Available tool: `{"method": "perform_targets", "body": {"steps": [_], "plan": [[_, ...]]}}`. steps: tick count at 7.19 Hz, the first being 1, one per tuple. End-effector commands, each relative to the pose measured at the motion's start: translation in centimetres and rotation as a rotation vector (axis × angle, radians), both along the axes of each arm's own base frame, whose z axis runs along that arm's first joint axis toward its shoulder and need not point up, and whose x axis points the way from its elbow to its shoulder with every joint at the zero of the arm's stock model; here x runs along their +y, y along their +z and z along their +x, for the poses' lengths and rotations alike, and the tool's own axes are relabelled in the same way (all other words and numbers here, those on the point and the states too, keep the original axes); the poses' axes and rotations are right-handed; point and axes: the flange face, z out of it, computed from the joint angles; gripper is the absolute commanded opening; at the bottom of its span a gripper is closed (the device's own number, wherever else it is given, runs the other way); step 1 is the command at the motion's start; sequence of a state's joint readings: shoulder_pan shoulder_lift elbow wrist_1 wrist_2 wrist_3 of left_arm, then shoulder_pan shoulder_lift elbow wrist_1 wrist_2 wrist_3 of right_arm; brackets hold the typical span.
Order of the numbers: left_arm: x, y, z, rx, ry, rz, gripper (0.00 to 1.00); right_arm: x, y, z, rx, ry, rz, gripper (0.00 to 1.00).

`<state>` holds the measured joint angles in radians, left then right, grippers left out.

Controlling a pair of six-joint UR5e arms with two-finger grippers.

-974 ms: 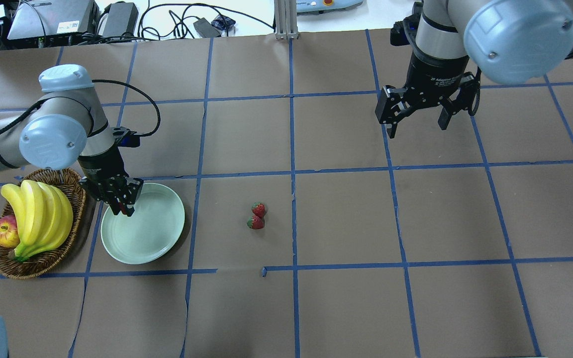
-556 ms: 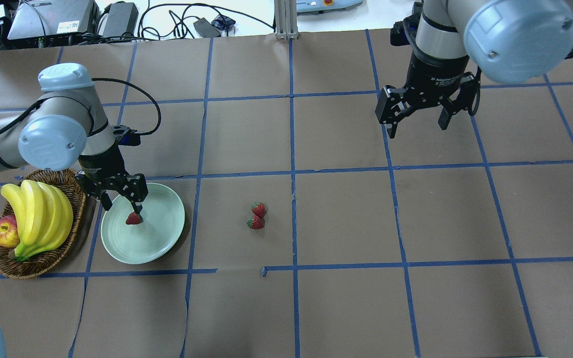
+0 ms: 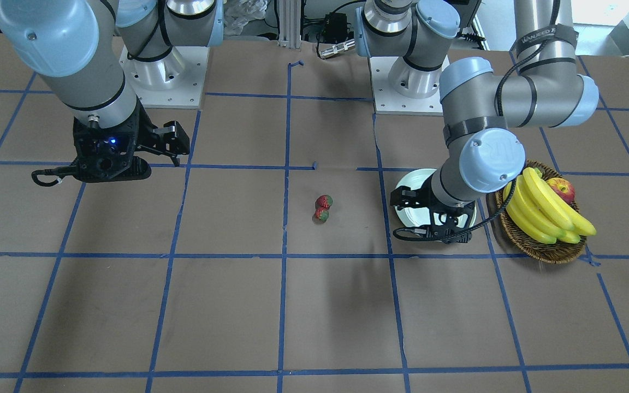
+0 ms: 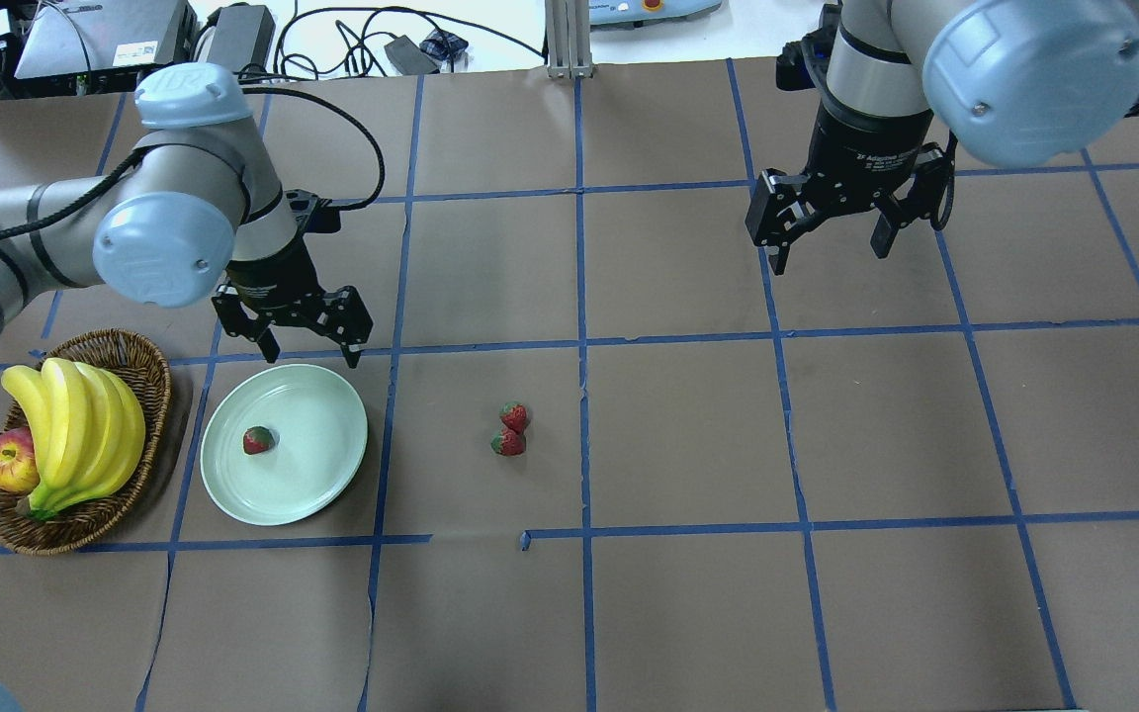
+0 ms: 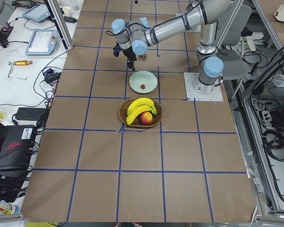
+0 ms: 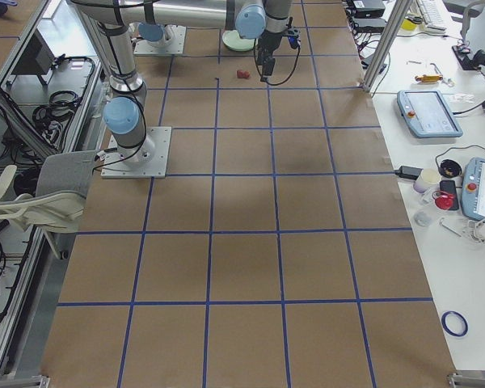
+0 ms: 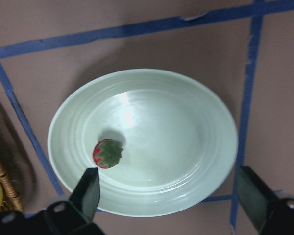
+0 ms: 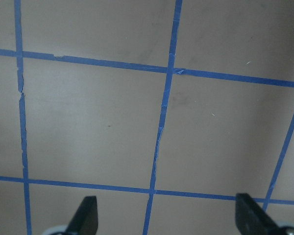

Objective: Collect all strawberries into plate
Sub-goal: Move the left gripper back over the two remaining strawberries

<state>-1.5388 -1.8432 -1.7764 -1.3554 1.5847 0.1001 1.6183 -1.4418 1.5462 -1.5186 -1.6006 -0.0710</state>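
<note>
Overhead exterior view, from its left edge: a wicker basket holding bananas and an apple sits just left of the plate. One strawberry lies inside the plate, left of its middle, and the left wrist view shows its green cap. The left gripper hangs above the plate's far rim, jaws spread wide and holding nothing. Right of the plate and well clear of its rim, the other two strawberries lie touching each other on the brown paper, one just behind the other. Much farther right of the plate and farther back, the right gripper hovers over bare table, jaws wide apart and empty.

One berry of three is in, so two remain. They look like small, light, hard toys with smooth, rounded bodies, likely to roll or slip out of an off-centre pinch. The safest hold is probably across the widest part of the red body, not the leafy cap. The fingers should close crosswise to the pair's line so the neighbour stays clear.
</note>
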Motion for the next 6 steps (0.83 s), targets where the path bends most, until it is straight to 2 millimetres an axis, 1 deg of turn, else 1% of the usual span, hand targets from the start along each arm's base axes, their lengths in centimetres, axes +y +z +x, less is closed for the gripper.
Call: {"method": "perform_targets", "body": {"steps": [1, 2, 3, 4, 5, 6], "plan": [[0.1, -0.7, -6.3, 0.132, 0.1, -0.032, 0.98, 0.0, 0.0, 0.0, 0.001, 0.0, 0.001, 1.0], [0.0, -1.9, -7.7, 0.186, 0.112, -0.01, 0.97, 0.0, 0.0, -0.1, 0.003, -0.002, 0.003, 1.0], [-0.3, -3.4, -8.7, 0.269, 0.135, 0.012, 0.96, 0.0, 0.0, -0.1, 0.002, 0.0, 0.004, 1.0], [-0.2, -4.6, -9.5, 0.341, 0.16, 0.049, 0.96, 0.0, 0.0, -0.1, 0.002, 0.0, 0.006, 1.0], [0.3, -5.9, -10.3, 0.339, 0.148, 0.069, 0.92, 0.0, -0.1, -0.1, 0.002, 0.001, 0.006, 1.0], [0.4, -7.5, -10.9, 0.339, 0.136, 0.07, 0.9, 0.0, -0.2, -0.1, 0.001, 0.001, 0.008, 1.0]]}}
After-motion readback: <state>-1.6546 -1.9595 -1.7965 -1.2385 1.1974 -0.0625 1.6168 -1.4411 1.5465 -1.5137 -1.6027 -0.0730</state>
